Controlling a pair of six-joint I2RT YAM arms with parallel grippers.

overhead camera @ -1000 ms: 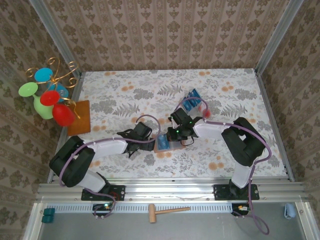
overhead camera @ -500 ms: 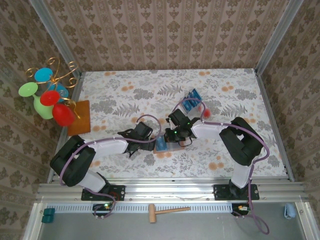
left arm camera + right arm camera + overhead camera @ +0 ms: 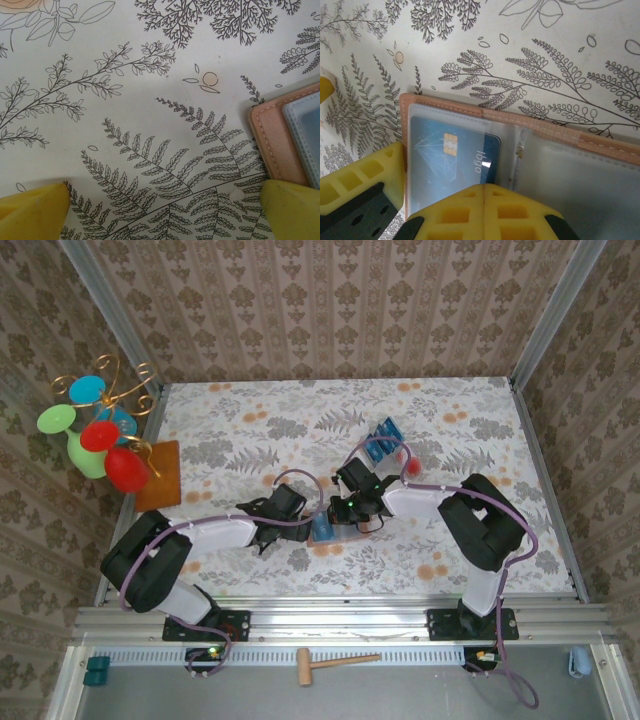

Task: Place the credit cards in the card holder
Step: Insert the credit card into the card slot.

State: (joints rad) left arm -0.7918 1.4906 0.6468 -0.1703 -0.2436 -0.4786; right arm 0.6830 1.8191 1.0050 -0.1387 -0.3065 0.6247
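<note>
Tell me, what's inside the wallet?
Inside the wallet, a blue card with a gold chip sits in a clear pocket. The right gripper covers its lower edge. The other pocket is too cloudy to see into.

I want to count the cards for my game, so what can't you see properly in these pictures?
Right wrist view: the thin blue chip card sits in a clear sleeve of the tan leather card holder; yellow fingers of the right gripper hide its lower part.
Left wrist view: the card holder is cut off by the right edge, so just a corner shows.
Top view: the other blue cards beyond the arms are too small to count.
</note>
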